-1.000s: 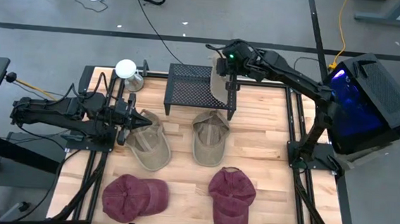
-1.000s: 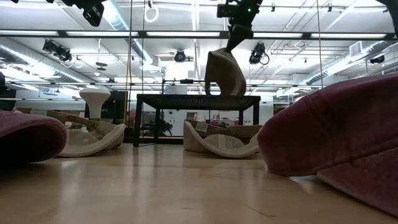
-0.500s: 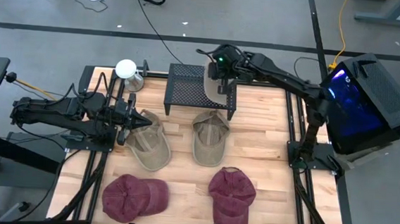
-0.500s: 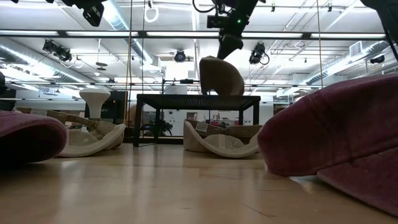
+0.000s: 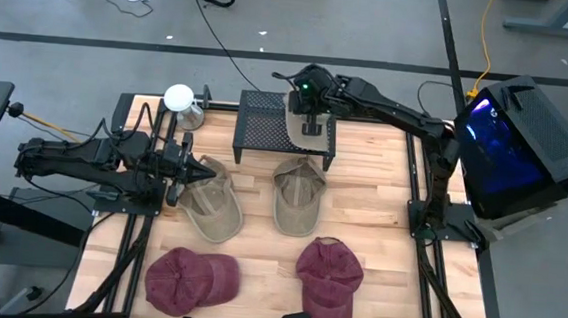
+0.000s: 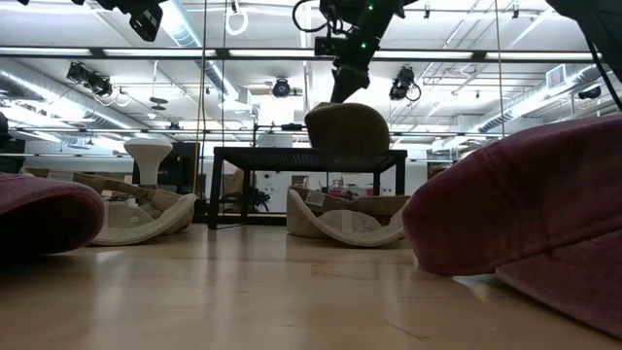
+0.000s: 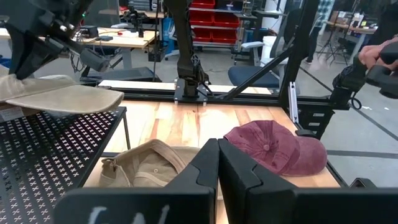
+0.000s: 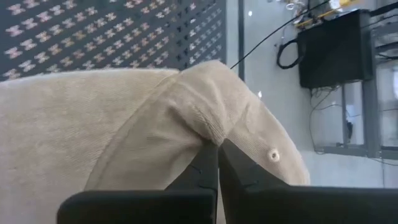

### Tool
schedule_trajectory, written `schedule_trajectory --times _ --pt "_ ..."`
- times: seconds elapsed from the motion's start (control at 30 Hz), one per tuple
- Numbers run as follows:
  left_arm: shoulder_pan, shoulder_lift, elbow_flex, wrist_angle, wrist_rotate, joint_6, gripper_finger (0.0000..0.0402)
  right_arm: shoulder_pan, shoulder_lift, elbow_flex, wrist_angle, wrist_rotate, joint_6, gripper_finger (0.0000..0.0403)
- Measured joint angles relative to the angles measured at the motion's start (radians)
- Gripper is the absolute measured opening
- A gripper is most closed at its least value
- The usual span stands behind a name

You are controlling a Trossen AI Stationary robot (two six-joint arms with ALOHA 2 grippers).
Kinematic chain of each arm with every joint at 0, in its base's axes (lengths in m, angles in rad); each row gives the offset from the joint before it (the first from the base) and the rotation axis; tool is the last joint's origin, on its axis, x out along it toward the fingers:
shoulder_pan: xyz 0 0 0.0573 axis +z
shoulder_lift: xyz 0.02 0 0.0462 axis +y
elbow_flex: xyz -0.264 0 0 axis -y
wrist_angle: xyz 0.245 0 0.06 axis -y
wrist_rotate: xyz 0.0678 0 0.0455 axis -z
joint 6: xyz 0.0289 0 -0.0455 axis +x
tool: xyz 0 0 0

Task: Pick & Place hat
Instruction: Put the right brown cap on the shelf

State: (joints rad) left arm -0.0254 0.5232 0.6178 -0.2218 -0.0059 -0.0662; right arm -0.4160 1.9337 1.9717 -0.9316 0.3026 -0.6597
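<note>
Counter of pale wooden planks is seen from above, framed by dark metal rails, with grey floor around it. A black perforated metal rack on legs stands at the far edge of the counter, near the middle. The right arm is stretched from the right side over this rack, and its tool is closed on a fold of a beige fabric cap, pinched between the two dark fingers in the right wrist view. This held cap is placed over the right part of the rack top; in the low view it sits at the rack's upper surface, though contact cannot be confirmed. The left arm is stretched high over the left side of the counter, and its tool is closed with nothing between the fingers, beside a second beige cap that lies upside down. A third beige cap, also upturned, is found just in front of the rack, near the counter's middle. Two dark red fabric caps are laid at the near edge: one to the left, one nearer the centre. A small white round-topped object is seen at the far left corner, beside the rack.
</note>
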Motion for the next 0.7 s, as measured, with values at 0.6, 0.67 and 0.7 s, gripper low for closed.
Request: schedule_trajectory --times 0.6,0.67,0.7 --pt "0.000 0.000 0.000 -0.001 0.000 0.000 0.0014 -0.030 0.009 -0.006 0.013 -0.066 0.129 0.0000" --pt "0.000 0.000 0.000 0.000 0.000 0.000 0.0014 -0.032 0.009 -0.024 0.036 -0.090 0.134 0.0000" --pt "0.000 0.000 0.000 -0.001 0.000 0.000 0.0014 -0.034 0.009 -0.037 0.054 -0.098 0.144 0.0000"
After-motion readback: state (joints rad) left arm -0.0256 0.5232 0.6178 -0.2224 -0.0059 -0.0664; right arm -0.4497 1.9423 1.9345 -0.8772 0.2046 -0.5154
